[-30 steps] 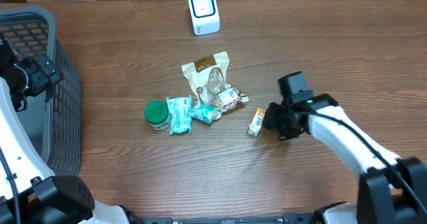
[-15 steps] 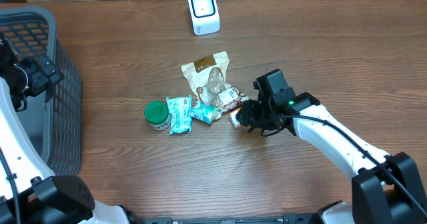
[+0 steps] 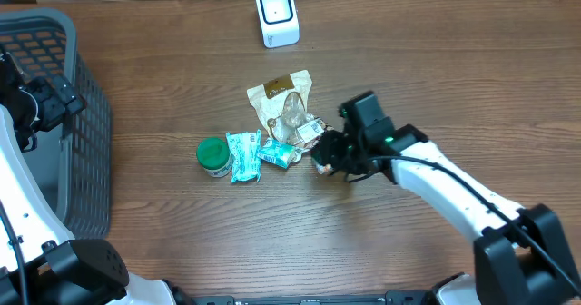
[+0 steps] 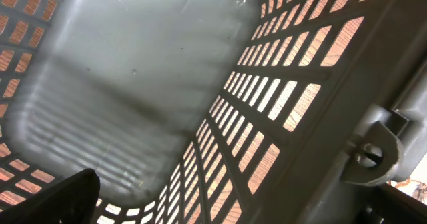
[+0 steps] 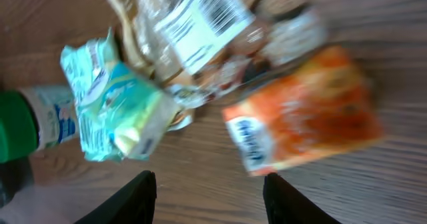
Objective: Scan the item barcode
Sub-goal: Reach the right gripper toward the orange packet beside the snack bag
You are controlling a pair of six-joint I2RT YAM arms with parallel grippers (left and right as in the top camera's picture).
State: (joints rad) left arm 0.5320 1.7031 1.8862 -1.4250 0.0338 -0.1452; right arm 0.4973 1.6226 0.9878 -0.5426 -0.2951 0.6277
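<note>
An orange packet [image 5: 300, 134] lies flat on the wooden table [image 3: 272, 232], against the right side of the item pile. My right gripper [image 5: 210, 201] hovers over it, half open, with only bare wood between its black fingers [image 5: 137, 197]. In the overhead view the right gripper [image 3: 327, 155] covers most of that packet. The white scanner [image 3: 276, 14] stands at the table's far edge. My left gripper [image 4: 233, 207] is open over the inside of the grey basket [image 4: 133, 84], holding nothing.
The pile holds a cream-and-brown bag [image 3: 283, 101], a barcoded wrapper [image 5: 200, 21], teal packets [image 3: 243, 155] and a green-lidded jar [image 3: 213, 155]. The basket [image 3: 86, 114] fills the left edge.
My right gripper has moved left to the pile, and the orange packet has come along with it. Its jaws have widened and the packet now lies free. The left arm has not moved.
</note>
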